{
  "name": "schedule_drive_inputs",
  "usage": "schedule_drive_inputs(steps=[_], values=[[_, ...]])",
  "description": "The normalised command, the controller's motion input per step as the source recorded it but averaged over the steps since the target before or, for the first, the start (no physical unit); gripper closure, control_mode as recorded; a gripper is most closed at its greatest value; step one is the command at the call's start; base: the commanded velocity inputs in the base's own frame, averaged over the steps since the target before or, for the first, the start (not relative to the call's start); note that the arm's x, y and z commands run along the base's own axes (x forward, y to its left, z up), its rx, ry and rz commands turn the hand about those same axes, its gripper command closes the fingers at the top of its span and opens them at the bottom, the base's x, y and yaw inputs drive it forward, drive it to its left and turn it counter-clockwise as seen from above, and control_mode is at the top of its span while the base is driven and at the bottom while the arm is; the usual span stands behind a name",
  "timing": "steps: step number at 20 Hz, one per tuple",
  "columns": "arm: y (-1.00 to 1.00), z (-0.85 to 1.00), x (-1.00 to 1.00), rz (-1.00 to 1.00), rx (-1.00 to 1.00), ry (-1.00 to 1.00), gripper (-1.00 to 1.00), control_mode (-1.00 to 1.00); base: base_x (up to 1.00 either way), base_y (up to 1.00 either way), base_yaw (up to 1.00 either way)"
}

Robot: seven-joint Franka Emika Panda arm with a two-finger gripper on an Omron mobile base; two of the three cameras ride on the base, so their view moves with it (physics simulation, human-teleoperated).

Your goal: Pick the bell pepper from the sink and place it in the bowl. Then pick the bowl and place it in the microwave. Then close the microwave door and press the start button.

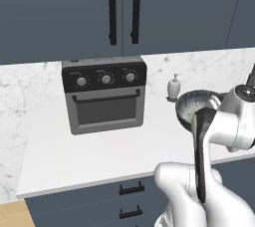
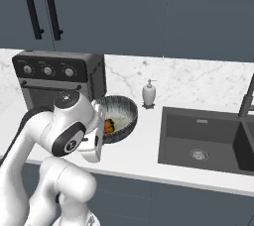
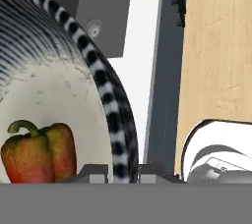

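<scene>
The orange-red bell pepper lies inside the bowl, on its pale inner surface. In the hand view the bowl's striped dark rim runs down between my gripper's two fingertips, which are shut on it. From the right base view the bowl sits tipped beside the countertop oven, the pepper showing inside, and my hand covers its near rim. The bowl also shows behind my forearm in the left base view. The dark sink lies to the right, with nothing in it.
A silver three-knob countertop oven stands on the white counter left of the bowl. A soap dispenser stands against the marble backsplash. The dark faucet rises at the far right. Dark upper cabinets hang overhead, and drawers sit below the counter.
</scene>
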Motion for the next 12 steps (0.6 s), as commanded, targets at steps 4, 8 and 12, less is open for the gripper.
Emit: schedule_drive_inputs(steps=[4, 8, 12], values=[[0.10, 0.67, -0.38, 0.00, 0.13, 0.11, 1.00, -1.00, 0.00, 0.00, 0.00], [0.17, 0.42, -0.57, 0.00, 0.09, 0.07, 1.00, -1.00, 0.00, 0.00, 0.00], [0.05, 0.10, -0.16, 0.00, 0.01, 0.01, 1.00, 1.00, -0.43, 0.06, 0.00]])
